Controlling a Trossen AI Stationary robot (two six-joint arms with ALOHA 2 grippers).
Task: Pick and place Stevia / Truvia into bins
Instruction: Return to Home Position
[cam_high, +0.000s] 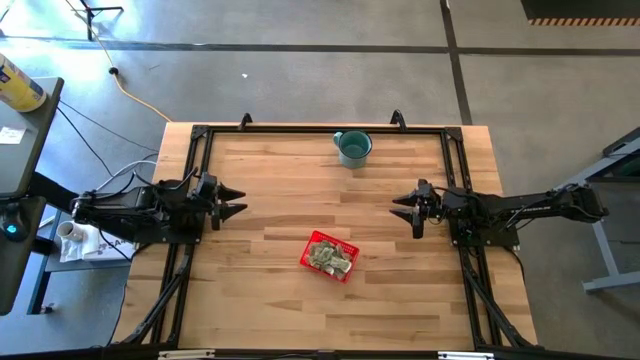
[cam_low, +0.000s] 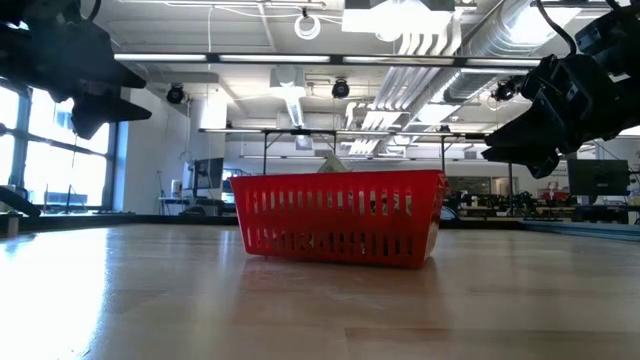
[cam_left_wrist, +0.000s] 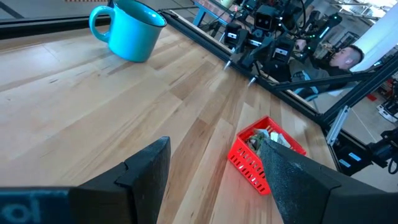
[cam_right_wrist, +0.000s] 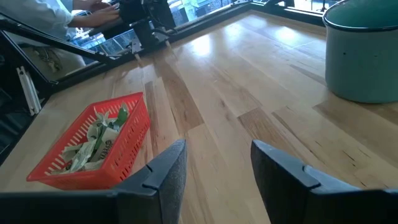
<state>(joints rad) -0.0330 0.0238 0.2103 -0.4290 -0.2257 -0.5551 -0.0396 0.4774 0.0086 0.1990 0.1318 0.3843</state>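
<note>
Dark fingers of the right gripper (cam_right_wrist: 217, 165) sit close up in its own wrist view, only partly open with bare wood showing between them. On the left gripper (cam_left_wrist: 214, 165) the two fingers are spread wider. From above, the left gripper hangs by the left side of the table (cam_high: 300, 180) and the right gripper by the right side, tips pointing at each other. Both hang up off the wood, well apart, with a big open stretch of boards between them. The red basket (cam_high: 338, 241) sits on the table in that open stretch, turned at a slant, nearer the edge away from the teal mug (cam_high: 353, 147). It is apart from both grippers. The Stevia packets (cam_right_wrist: 93, 140) lie in a heap inside the basket, pale with green print. The mug stands upright at the far edge, just beside the black rail (cam_high: 290, 128) that runs round the table, well apart from the basket.
</note>
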